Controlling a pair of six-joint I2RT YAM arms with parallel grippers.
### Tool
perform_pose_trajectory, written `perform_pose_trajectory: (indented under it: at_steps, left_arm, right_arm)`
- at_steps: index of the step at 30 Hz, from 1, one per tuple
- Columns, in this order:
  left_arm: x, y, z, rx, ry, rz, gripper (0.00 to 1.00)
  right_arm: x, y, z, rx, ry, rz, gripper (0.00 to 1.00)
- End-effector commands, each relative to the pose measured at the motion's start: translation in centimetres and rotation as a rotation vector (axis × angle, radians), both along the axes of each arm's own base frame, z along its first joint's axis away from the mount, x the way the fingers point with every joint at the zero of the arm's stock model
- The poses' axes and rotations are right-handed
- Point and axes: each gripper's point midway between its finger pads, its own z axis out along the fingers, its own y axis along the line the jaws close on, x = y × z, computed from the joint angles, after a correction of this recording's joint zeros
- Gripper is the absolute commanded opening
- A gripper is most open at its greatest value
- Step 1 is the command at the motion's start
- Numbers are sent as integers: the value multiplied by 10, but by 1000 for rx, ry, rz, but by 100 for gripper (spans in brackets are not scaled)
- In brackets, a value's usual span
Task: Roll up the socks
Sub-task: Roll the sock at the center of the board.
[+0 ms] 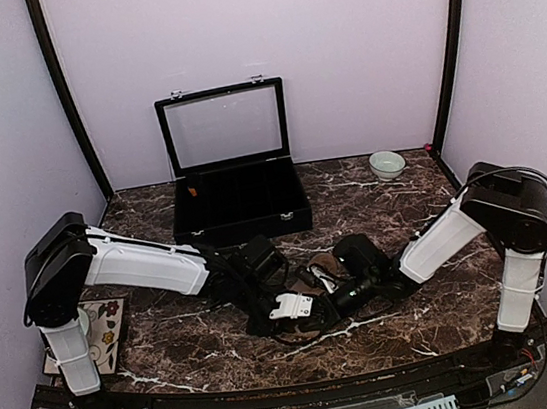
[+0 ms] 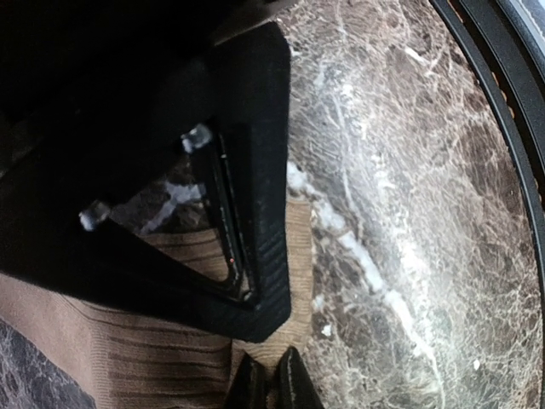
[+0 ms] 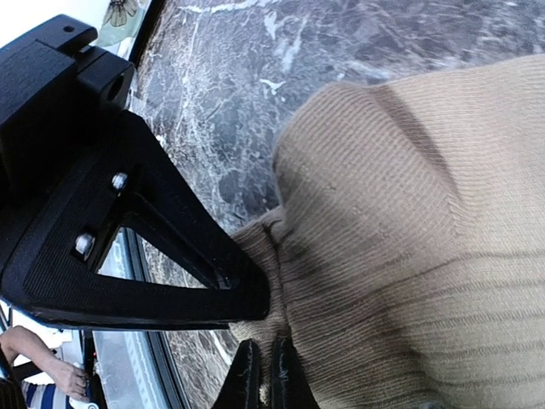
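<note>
The tan sock (image 3: 409,256) lies on the dark marbled tabletop (image 3: 230,94), around the middle of the table from left to right and toward its near edge. It is a plain tan-brown knit with fine ribs running along its length. In the right wrist view it is bunched rather than flat. A rounded hump of fabric swells at one end, a soft shadowed crease crosses it, and one edge is drawn into a tight pucker. In the left wrist view a flatter ribbed stretch lies across the marble and ends in a straight edge. From above, most of it is covered.
</note>
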Motion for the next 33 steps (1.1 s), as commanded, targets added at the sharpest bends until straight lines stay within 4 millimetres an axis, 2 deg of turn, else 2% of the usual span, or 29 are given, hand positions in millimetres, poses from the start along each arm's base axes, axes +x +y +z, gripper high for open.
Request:
perform_pose_trajectory:
  at_steps: [1, 5, 6, 7, 8, 10, 14, 16, 19, 24, 27, 29, 31, 33]
  left_arm:
    - [-27, 51, -55, 255, 194, 40, 0]
    - [-32, 54, -52, 277, 348, 66, 0]
    - [-34, 57, -54, 291, 385, 70, 0]
    - [-35, 57, -54, 297, 416, 72, 0]
    - [-36, 58, -55, 299, 443, 79, 0]
    - [-38, 61, -56, 309, 481, 86, 0]
    - [-38, 61, -58, 335, 545, 93, 0]
    - [-36, 59, -58, 343, 588, 106, 0]
    - [-30, 59, -61, 367, 634, 135, 0]
    - [-25, 60, -70, 400, 632, 159, 0]
    - [-22, 56, -71, 411, 645, 174, 0]
    - [-19, 54, -71, 415, 654, 187, 0]
    - [-17, 53, -73, 422, 666, 208, 0]
    - [-18, 52, -72, 436, 708, 220, 0]
  right_arm:
    - [-7, -32, -29, -150, 4, -51, 4]
    - [4, -36, -11, -116, -100, -98, 7]
    - [6, -38, -4, -102, -130, -108, 16]
    - [9, -41, 0, -101, -156, -123, 88]
    - [11, -44, 4, -101, -182, -141, 98]
    - [14, -52, 12, -97, -235, -162, 99]
    - [19, -63, 43, -58, -367, -193, 99]
    - [26, -73, 65, -35, -480, -254, 99]
    - [29, -89, 87, -2, -579, -317, 99]
    - [30, -106, 120, 110, -627, -429, 99]
    - [31, -130, 126, 215, -578, -600, 99]
    - [22, -137, 132, 310, -621, -592, 99]
    - [13, -134, 144, 357, -687, -523, 99]
    - [4, -125, 147, 337, -741, -445, 99]
